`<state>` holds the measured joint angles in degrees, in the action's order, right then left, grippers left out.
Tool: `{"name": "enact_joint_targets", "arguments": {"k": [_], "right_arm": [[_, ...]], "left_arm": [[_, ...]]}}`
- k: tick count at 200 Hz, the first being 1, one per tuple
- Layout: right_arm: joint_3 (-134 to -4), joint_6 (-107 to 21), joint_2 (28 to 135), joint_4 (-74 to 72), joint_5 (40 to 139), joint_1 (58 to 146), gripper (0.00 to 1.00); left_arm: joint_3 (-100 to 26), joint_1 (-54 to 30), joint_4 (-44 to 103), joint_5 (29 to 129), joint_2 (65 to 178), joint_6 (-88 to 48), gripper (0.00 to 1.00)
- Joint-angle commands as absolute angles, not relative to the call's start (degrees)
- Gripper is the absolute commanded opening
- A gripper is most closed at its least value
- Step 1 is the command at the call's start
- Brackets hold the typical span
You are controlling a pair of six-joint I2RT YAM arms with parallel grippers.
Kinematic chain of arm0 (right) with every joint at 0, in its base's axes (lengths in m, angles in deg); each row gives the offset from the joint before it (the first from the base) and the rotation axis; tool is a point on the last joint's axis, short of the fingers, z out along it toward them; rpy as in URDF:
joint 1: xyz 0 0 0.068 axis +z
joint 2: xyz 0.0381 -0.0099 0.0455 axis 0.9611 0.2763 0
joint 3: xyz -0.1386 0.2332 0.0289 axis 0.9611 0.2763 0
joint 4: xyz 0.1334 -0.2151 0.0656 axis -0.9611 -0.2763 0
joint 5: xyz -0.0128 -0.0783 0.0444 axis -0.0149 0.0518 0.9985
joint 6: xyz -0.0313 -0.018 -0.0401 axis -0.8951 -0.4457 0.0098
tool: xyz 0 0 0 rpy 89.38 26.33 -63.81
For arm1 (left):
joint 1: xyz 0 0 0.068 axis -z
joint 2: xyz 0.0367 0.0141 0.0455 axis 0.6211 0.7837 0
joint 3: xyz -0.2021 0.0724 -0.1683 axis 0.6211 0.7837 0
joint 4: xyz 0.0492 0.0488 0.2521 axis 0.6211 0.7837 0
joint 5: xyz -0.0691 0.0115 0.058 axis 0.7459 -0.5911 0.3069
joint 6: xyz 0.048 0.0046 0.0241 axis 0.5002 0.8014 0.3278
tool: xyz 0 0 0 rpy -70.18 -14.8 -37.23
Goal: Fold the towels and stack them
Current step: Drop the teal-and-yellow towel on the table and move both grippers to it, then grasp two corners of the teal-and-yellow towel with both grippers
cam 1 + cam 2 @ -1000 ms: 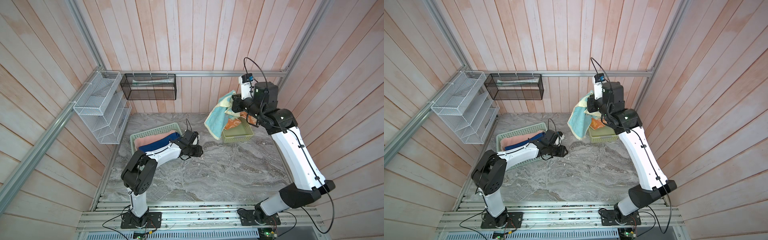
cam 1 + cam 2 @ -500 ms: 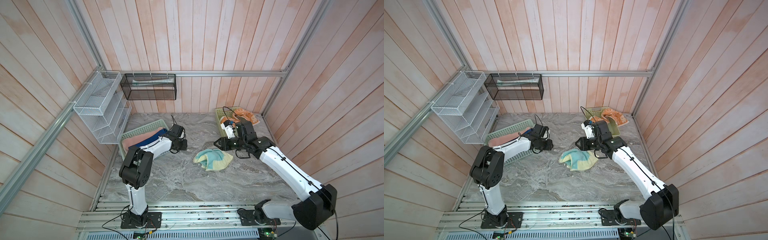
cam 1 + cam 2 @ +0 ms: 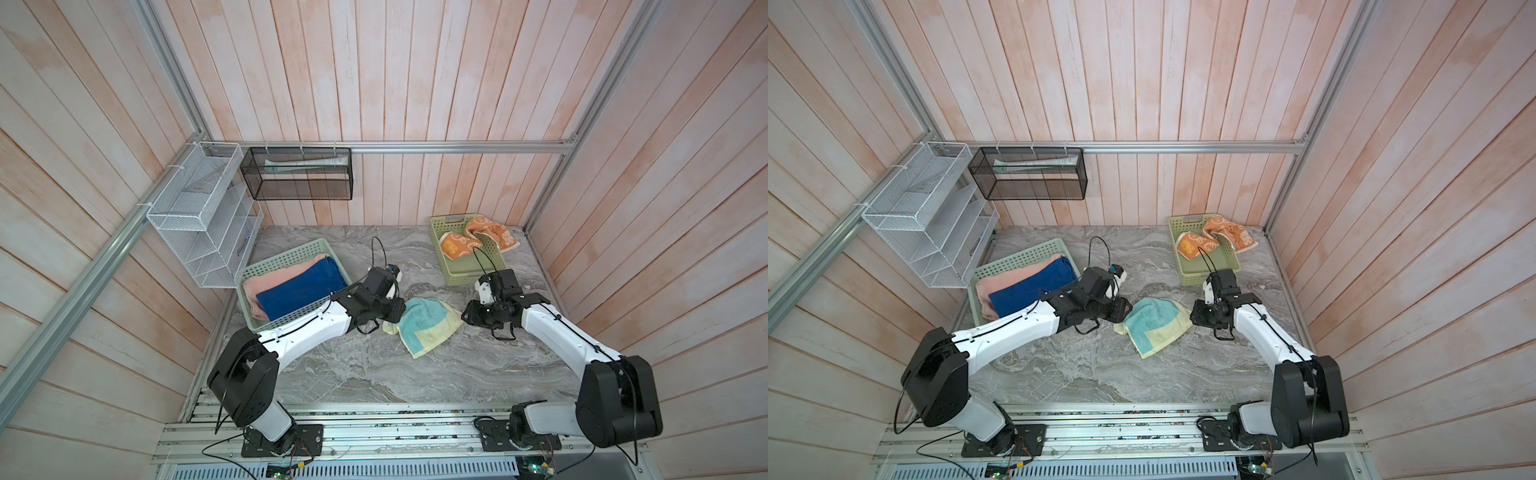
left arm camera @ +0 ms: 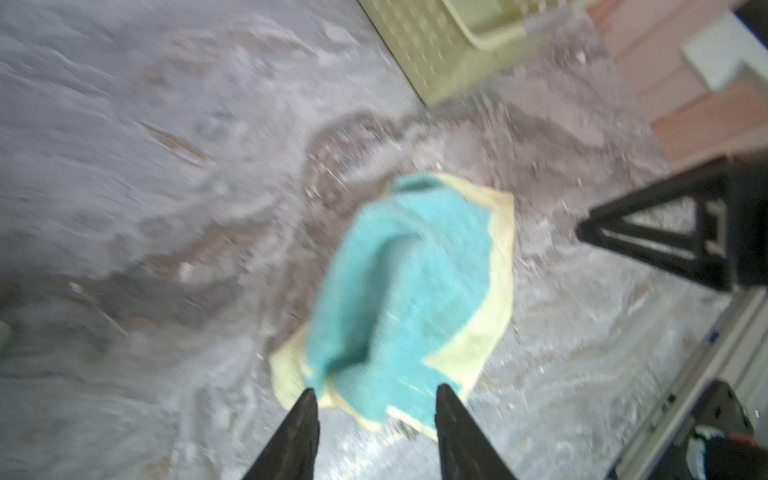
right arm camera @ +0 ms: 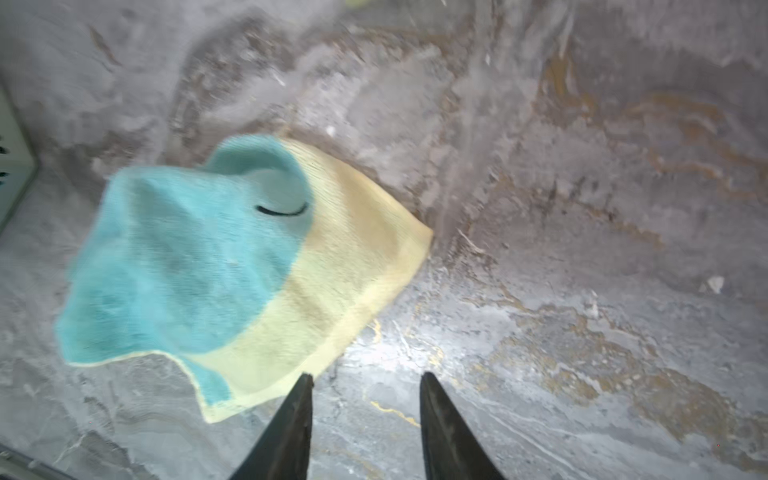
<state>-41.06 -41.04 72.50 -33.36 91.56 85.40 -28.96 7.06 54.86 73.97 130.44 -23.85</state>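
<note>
Presently, stock on my marble table (image 3: 374, 374):
- whale towel (image 3: 424, 326), pale yellow with a teal face: rumpled, unfolded, mid-table, between my two grippers.
- left gripper (image 4: 376, 390): jaws apart, nothing clamped; tips well above the towel's left edge, not touching it.
- right gripper (image 5: 365, 376): jaws apart and empty, over bare marble just beside the towel's yellow edge.
- pink towel (image 3: 274, 276) and blue towel (image 3: 303, 291): folded, side by side in the left basket (image 3: 286, 253).
- orange towel (image 3: 457, 245): crumpled, part inside the right basket (image 3: 469, 270), part draped over its rim.
</note>
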Motion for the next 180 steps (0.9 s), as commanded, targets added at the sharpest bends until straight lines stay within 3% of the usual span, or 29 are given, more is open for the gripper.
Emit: {"name": "enact_joint_targets", "arguments": {"k": [1,43,118,180], "right_arm": [[-40.8,-42.0,74.5,-29.7,87.3,85.2,0.46],[-43.9,-43.0,81.2,-29.3,79.3,89.7,0.49],[-49.2,-44.7,90.2,-28.3,73.0,90.1,0.54],[-50.8,-45.6,96.2,-28.1,75.6,90.1,0.55]], "left_arm": [[-25.7,12.6,55.0,69.8,131.1,-28.4,0.48],[-26.9,22.3,58.0,63.3,137.3,-30.1,0.48],[-29.8,23.9,57.2,60.3,145.7,-28.6,0.51],[-31.3,23.9,55.9,60.3,149.9,-27.2,0.52]]}}
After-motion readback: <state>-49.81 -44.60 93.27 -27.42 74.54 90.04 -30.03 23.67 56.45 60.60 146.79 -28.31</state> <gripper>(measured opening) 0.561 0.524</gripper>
